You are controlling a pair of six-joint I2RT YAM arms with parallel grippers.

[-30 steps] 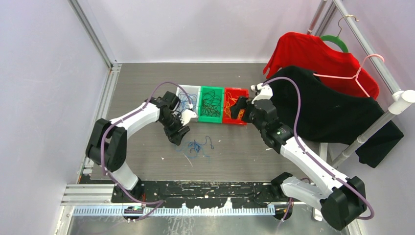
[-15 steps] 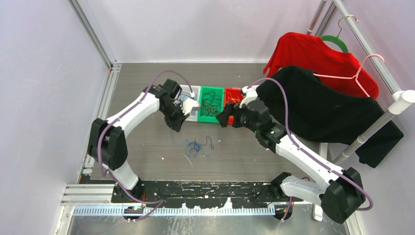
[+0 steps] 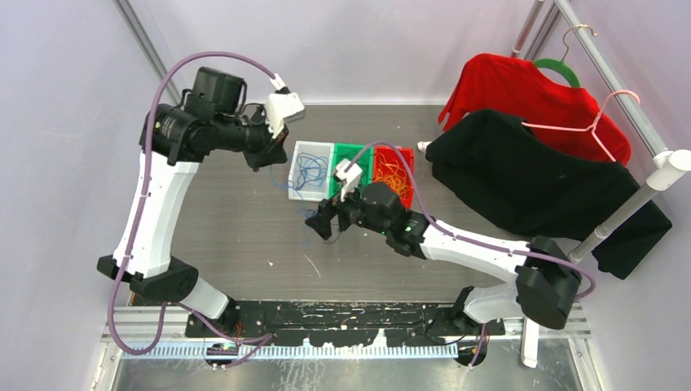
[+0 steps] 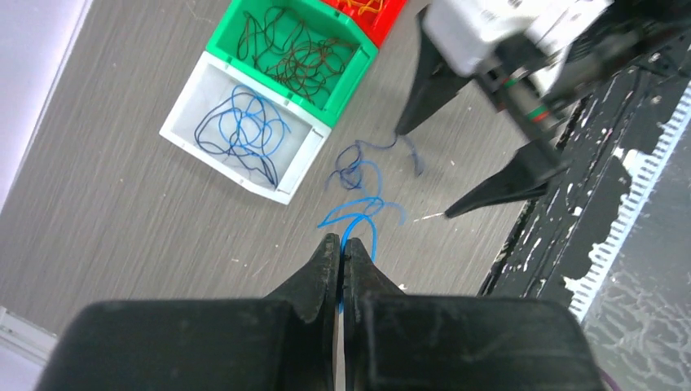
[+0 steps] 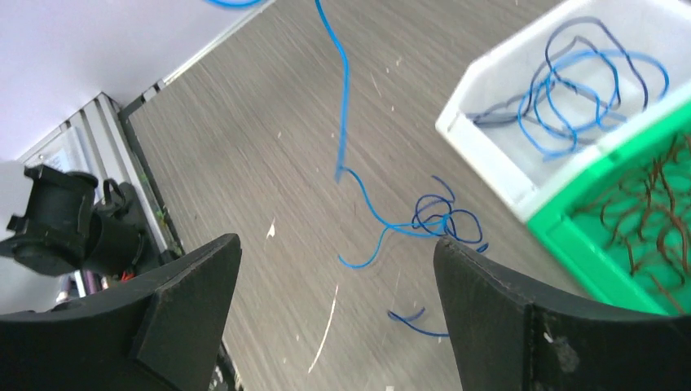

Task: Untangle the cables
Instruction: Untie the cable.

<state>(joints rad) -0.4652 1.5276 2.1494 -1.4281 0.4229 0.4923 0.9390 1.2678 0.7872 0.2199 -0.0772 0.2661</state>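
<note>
My left gripper (image 4: 342,244) is raised high above the table and is shut on a thin blue cable (image 4: 364,224). That cable hangs down (image 5: 343,98) to a small tangle of blue cables (image 4: 358,171) lying on the table in front of the bins. My right gripper (image 5: 336,244) hovers well above that tangle (image 5: 440,218), jaws wide open with nothing between them. In the top view the left gripper (image 3: 275,156) stands left of the bins. The right gripper (image 3: 322,224) is just in front of them.
Three bins stand in a row: white (image 3: 295,173) with blue cables, green (image 3: 334,194) with dark cables, red (image 3: 407,175) with orange ones. A black shirt (image 3: 538,187) and a red shirt (image 3: 521,90) hang on a rack at the right.
The left gripper closed on a blue cable near the tangle, then rose high with it. The right arm swung left from the red bin to the tangle.
</note>
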